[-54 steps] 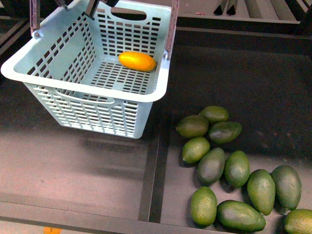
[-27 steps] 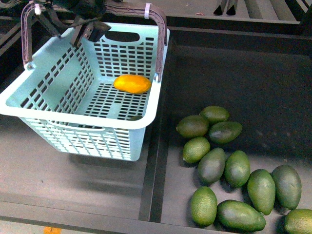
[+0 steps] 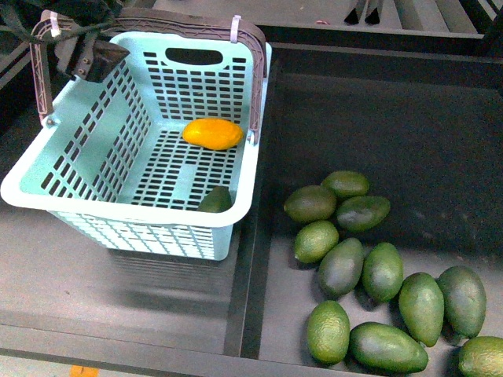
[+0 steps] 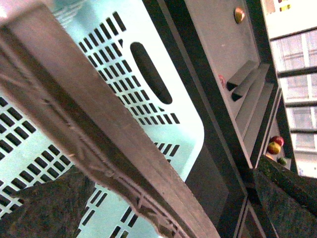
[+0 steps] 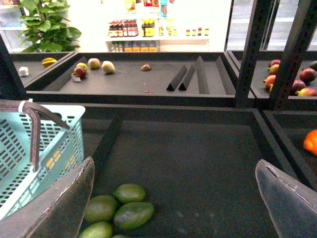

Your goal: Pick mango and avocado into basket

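Your left gripper [image 3: 88, 56] is up at the far left corner of the basket [image 3: 47, 169], high above the shelf. Its jaws are wide open around the brown handle [image 3: 181, 20], which stands upright over the basket. In the left wrist view the handle [image 4: 94, 134] runs right across the picture, very close, with a dark finger [image 4: 47, 206] on one side of it and another finger [image 4: 285, 191] on the other side.

The basket sits flat in the left bin. The mango [image 3: 212, 133] lies on the basket floor near the far right side. The avocado [image 3: 215, 199] is in the basket too, tucked against the near right wall, well apart from the mango.

Your right gripper [image 5: 176, 198] hangs in the air over the right bin, with its jaws wide apart and nothing between them. It touches nothing. A pile of loose avocados [image 3: 377, 275] lies in the right bin, beside the basket.
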Controlling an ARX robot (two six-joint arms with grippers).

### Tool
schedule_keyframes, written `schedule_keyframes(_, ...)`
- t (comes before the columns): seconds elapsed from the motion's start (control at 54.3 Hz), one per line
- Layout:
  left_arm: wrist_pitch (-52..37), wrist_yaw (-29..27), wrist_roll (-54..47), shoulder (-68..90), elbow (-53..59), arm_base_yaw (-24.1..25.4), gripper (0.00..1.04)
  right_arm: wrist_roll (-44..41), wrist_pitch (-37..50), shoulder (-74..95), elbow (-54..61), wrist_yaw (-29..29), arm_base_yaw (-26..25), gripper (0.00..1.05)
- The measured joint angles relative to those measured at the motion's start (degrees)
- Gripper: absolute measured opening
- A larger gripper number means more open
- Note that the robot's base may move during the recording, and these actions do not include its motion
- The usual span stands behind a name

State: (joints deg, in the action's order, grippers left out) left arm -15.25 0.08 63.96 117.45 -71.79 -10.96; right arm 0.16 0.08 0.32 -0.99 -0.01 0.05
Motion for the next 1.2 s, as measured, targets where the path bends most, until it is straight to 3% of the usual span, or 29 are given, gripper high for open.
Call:
schedule_keyframes(0.221, 5.9, -10.4, 2.8, -9.2, 6.6, -0.4, 0.96, 0.0, 0.0, 0.0, 0.0, 0.0, 0.0, 0.96)
schedule_keyframes(0.424, 3.3, -10.8, 1.1, -9.8, 7.7, -0.7, 0.94, 0.0, 0.0, 0.0, 0.0, 0.0, 0.0, 0.96)
schedule_keyframes(0.534, -27.3, -10.1, -23.9, -10.5, 20.3, 0.1, 0.74, 0.0, 0.0, 0.0, 0.0, 0.0, 0.0, 0.96)
schedule_keyframes(0.608, -39.8, -9.1, -38.8, -13.1, 28.2, 1.0, 0.62, 0.0, 0.0, 0.0, 0.0, 0.0, 0.0, 0.96)
schedule_keyframes(0.626, -51.2, -7.5, -59.6, -23.0, 42.1, 3.7, 0.25, 0.0, 0.0, 0.0, 0.0, 0.0, 0.0, 0.96)
schedule_keyframes(0.755, -52.0, -5.7, -62.1, -26.5, 49.7, 4.8, 0.02, 0.0, 0.0, 0.0, 0.0, 0.0, 0.0, 0.96)
schedule_keyframes(1.198, -45.4, -0.3, -63.1, -48.7, 64.3, 10.7, 0.02, 0.0, 0.0, 0.0, 0.0, 0.0, 0.0, 0.96)
